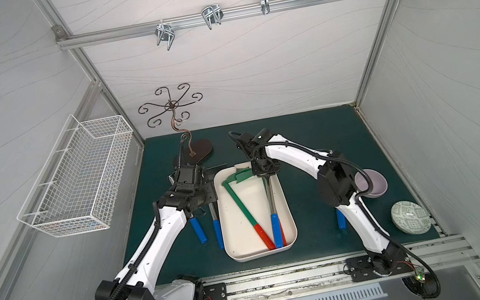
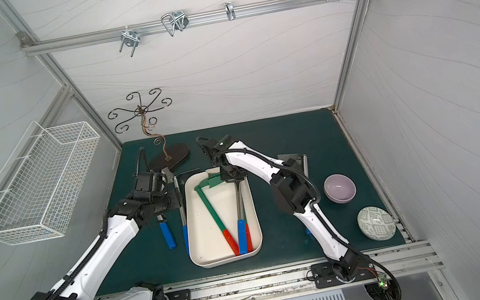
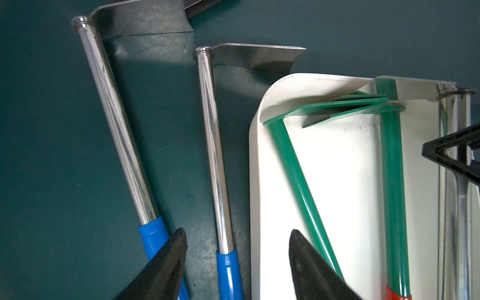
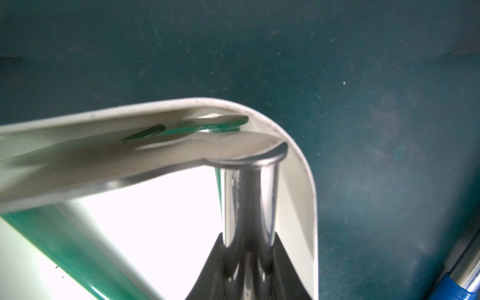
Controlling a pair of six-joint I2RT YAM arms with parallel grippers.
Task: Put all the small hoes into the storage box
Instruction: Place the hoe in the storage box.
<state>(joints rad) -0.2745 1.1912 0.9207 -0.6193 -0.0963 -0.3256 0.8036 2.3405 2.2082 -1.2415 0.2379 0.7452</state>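
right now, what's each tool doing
left tool: open, holding nothing
right tool: closed on the steel hoe, gripping its shaft

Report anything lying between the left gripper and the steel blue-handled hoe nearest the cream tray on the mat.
Nothing visible does: the steel hoe with the blue handle lies bare below the open left gripper. One finger, though, appears over the cream-white plastic tray.

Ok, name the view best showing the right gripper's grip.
Right wrist: the right gripper clamps the steel hoe close up. In both top views its wrist hides the grip; the left wrist view shows only an edge.
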